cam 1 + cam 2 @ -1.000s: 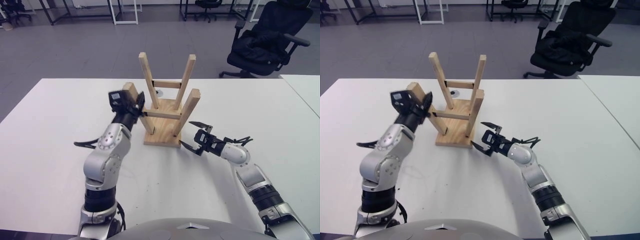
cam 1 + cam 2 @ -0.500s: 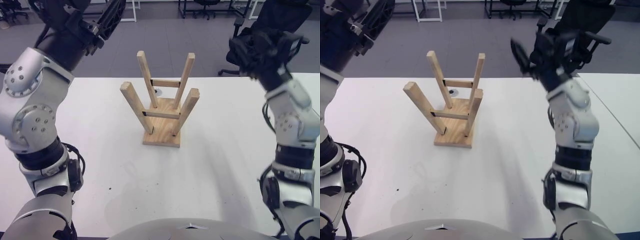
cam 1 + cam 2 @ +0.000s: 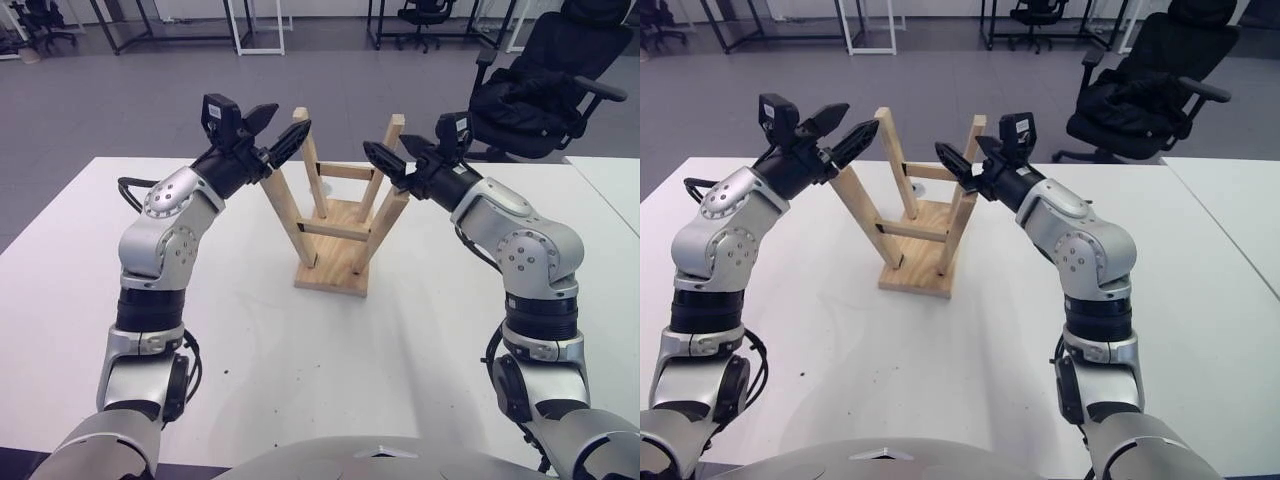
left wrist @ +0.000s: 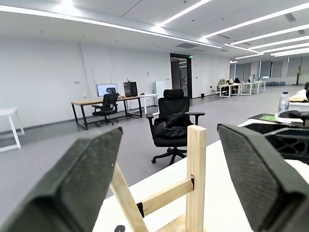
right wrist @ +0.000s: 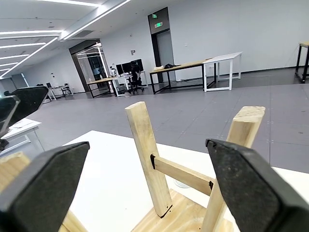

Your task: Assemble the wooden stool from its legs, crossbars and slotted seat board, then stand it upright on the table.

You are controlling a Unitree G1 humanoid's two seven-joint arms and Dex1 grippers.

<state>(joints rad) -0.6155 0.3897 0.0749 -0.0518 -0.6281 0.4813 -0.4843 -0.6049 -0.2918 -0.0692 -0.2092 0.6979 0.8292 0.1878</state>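
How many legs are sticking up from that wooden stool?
4. Near-left leg by the left gripper, near-right leg by the right gripper, far-left leg and far-right leg behind. None appears hidden.

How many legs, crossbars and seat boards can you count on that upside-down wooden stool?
Legs: 4
Crossbars: 2
Seat board: 1
Total: 7 pieces

The right gripper point(image 3: 384, 152) hides the top of the near-right stool leg point(image 3: 372, 238), while finger pads point(image 4: 72, 193) run off the edges of both wrist views.
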